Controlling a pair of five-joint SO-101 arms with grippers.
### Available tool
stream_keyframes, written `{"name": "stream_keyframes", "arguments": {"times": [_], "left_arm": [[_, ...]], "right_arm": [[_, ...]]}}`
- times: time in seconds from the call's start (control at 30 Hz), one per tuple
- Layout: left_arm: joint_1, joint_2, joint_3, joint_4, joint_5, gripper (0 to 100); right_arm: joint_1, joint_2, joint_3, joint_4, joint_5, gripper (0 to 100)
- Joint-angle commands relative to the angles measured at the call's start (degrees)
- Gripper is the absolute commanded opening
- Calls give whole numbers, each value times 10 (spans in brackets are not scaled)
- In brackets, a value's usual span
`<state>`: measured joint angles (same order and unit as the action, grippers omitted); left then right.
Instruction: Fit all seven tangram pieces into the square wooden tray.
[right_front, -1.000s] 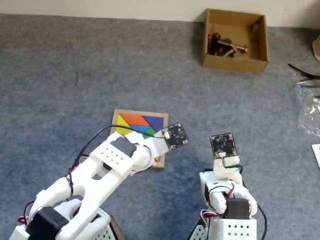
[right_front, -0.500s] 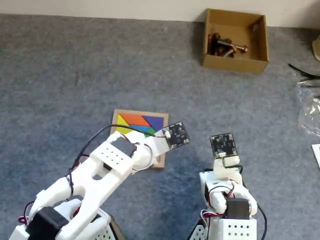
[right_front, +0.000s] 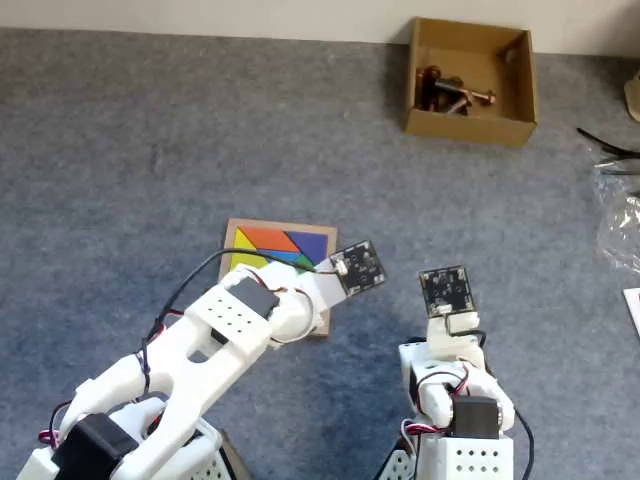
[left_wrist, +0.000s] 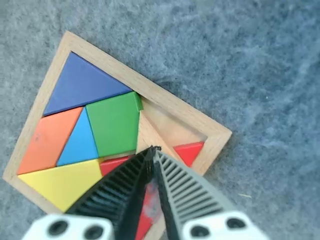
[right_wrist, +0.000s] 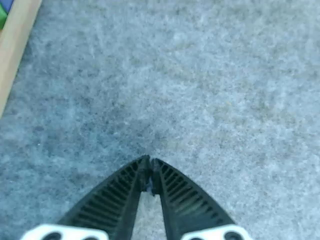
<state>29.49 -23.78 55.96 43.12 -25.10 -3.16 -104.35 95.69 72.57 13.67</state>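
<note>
Wooden tray (left_wrist: 216, 138), left fingers (left_wrist: 186, 191) closed over red piece (left_wrist: 190, 152)

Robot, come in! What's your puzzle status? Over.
Left gripper shut, tips over the red piece in the tray. Right gripper shut, above the carpet. Bare wood gap beside the green square. A loose bare-wood triangle partly blocks the gap.

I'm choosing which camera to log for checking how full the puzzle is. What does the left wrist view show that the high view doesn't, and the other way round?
Left wrist view adds: the shut left gripper over a red piece, beside a bare patch of the tray floor.

High view adds: the left arm lying over the tray's near side, the right arm beside it, and a cardboard box at the far edge.

Both: the blue triangle, orange piece, yellow triangle and grey carpet.
</note>
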Motion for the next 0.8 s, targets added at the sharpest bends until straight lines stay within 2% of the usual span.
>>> {"name": "stream_keyframes", "arguments": {"times": [0.0,0.17,0.47,0.77], "left_arm": [[8,1,-17,-21,5,13],[-2,-3,-21,-25,5,11],[-85,-3,-17,-22,7,5],[-42,1,5,16,7,5]], "right_arm": [[-7,-3,57,-13,-4,5],[-7,-3,57,-13,-4,5],[-7,-3,57,-13,-4,5],[-7,-3,57,-13,-4,5]]}}
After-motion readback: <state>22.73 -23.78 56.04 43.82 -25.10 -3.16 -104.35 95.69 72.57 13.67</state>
